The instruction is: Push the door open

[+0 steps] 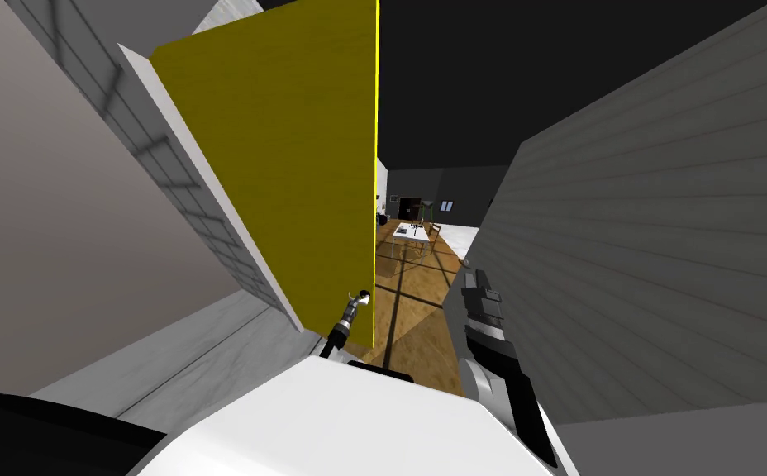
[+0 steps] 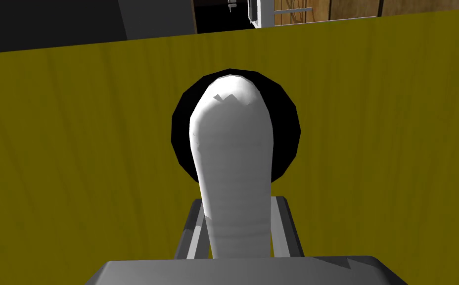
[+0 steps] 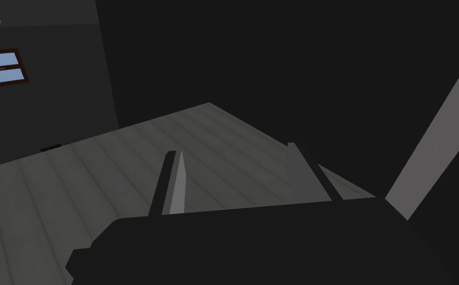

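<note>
A yellow door (image 1: 291,165) stands partly swung away, its free edge near the middle of the head view. My left gripper (image 1: 355,304) reaches up to the door's free edge low down. In the left wrist view a white lever handle (image 2: 231,148) on a round black plate (image 2: 285,133) lies between my left gripper's (image 2: 238,200) fingers (image 2: 194,222), which press its sides against the yellow door (image 2: 75,148). My right gripper (image 1: 473,285) hangs beside the grey wall to the right. Its fingers (image 3: 178,178) stand apart around nothing.
A grey panelled wall (image 1: 663,248) runs close along my right. The white door frame (image 1: 200,165) and a grey wall are on the left. Through the gap, wooden floor (image 1: 415,314) leads to a white table (image 1: 413,231) with chairs. Above is a black area.
</note>
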`<state>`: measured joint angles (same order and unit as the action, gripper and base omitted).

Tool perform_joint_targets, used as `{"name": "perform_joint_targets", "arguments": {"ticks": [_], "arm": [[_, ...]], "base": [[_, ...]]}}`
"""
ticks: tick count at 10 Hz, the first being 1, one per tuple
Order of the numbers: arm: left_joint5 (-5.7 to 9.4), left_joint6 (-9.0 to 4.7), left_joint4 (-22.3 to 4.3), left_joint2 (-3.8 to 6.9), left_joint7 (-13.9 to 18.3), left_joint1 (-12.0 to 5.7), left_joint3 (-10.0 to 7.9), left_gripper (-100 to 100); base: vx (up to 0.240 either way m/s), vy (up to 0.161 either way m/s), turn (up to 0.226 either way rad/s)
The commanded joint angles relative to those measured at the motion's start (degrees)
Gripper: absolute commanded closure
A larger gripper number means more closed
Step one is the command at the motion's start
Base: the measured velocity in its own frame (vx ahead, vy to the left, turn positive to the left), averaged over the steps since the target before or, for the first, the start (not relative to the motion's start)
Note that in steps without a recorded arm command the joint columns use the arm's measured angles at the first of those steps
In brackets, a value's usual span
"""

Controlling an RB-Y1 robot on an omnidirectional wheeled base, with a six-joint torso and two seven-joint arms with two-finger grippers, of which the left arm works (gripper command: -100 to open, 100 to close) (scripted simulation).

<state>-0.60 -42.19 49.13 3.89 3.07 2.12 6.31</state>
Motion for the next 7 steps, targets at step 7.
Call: {"name": "perform_joint_targets", "arguments": {"ticks": [7], "arm": [[1.87,0.14,0.10,1.25,-1.19,-0.55,-4.49,100]], "base": [[0.155,-0.069,0.055]]}}
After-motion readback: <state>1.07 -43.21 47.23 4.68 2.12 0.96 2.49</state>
